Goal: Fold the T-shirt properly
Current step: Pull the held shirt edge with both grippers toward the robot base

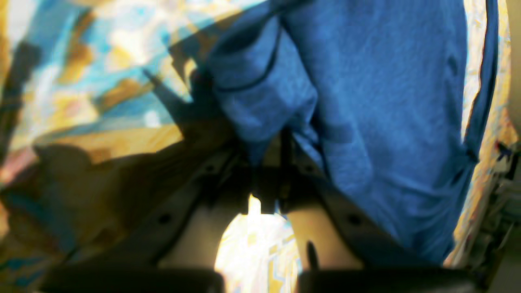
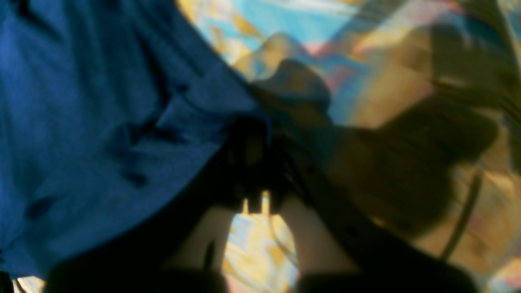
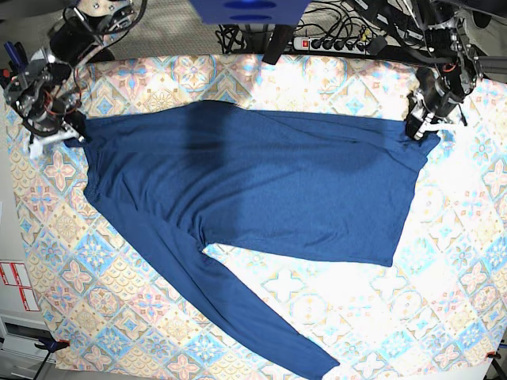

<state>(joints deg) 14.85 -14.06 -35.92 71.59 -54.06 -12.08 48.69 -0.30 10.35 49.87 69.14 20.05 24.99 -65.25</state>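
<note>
On the tabletop [image 3: 475, 261], which wears a cloth of pastel tiles, the shirt [image 3: 261, 190] lies spread out wide. It is dark blue and plain. Its body runs across the middle of the cloth, from one side to the other. One long sleeve [image 3: 238, 309] goes off from the body toward the near edge of the tabletop and ends close to that edge.

At the shirt's end on the right of the base view, the left gripper [image 3: 420, 127] pinches a corner of the shirt. In the left wrist view the jaws are clenched on a bunched fold of blue fabric, and the shirt hangs past them in soft wrinkles.

At the shirt's other end, the right gripper [image 3: 70, 131] pinches the far corner there. In the right wrist view the jaws are clenched on the edge of the shirt too, though that picture is dark and blurry.

Both held corners sit on the side of the shirt away from the sleeve. Behind the shirt, past the far edge of the tabletop, lie a power strip [image 3: 333, 41] and some cables.
</note>
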